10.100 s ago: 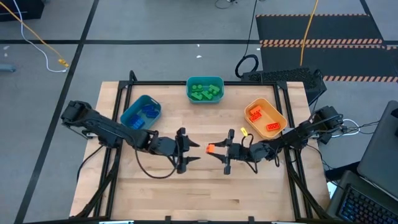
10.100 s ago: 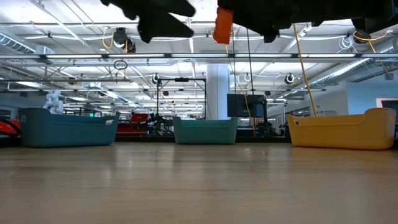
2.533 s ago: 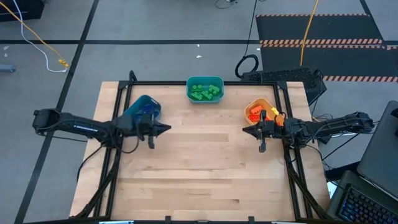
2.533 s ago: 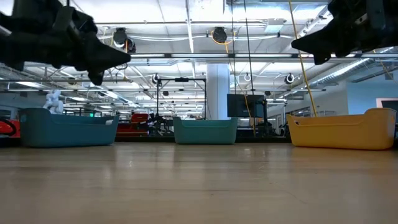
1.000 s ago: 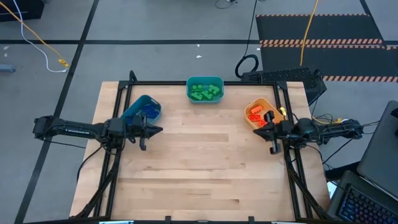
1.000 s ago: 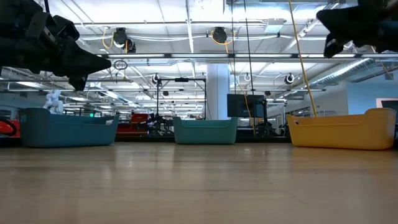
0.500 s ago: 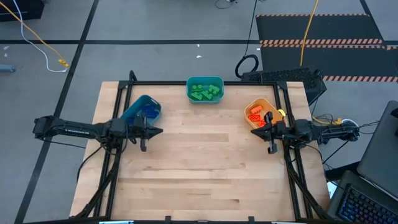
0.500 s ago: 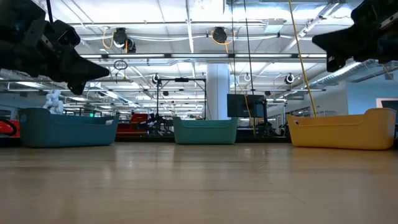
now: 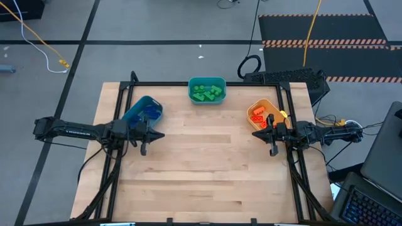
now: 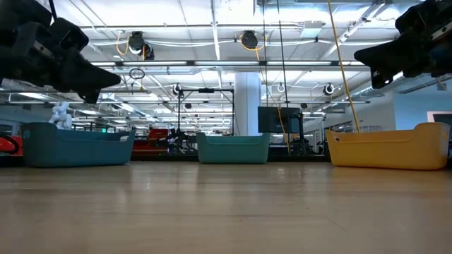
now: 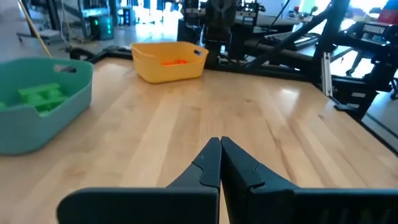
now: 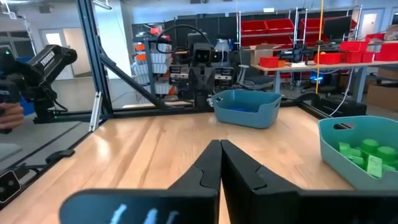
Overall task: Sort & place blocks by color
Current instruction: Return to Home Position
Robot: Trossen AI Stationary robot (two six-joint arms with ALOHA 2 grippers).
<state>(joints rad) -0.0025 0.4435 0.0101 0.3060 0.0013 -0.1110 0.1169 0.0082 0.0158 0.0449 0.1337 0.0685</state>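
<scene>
Where your blocks lie: every block you can see sits inside a bin, with green blocks (image 9: 207,93) in the teal bin (image 9: 206,79), blue blocks (image 9: 149,112) in the blue bin (image 9: 134,117), and orange blocks (image 9: 257,116) in the orange-yellow bin (image 9: 267,102).
Block shape: small studded bricks of glossy plastic, heaped at loose angles; you cannot count them reliably.
Bins: smooth moulded plastic tubs with rounded corners and a lipped rim, set well apart along the far half of the table (image 9: 201,169).
Table surface: pale wood laid in long planks, framed by dark metal rails (image 9: 163,83).
Left gripper (image 9: 161,134): above the wood just beside the blue bin, its tapered dark fingers pressed together tip to tip, holding nothing.
Right gripper (image 9: 255,133): just beside the orange-yellow bin, fingers likewise closed on nothing.
Hidden from you: in the low view the bin walls conceal every block, and both arms are cut off by the frame edges.
</scene>
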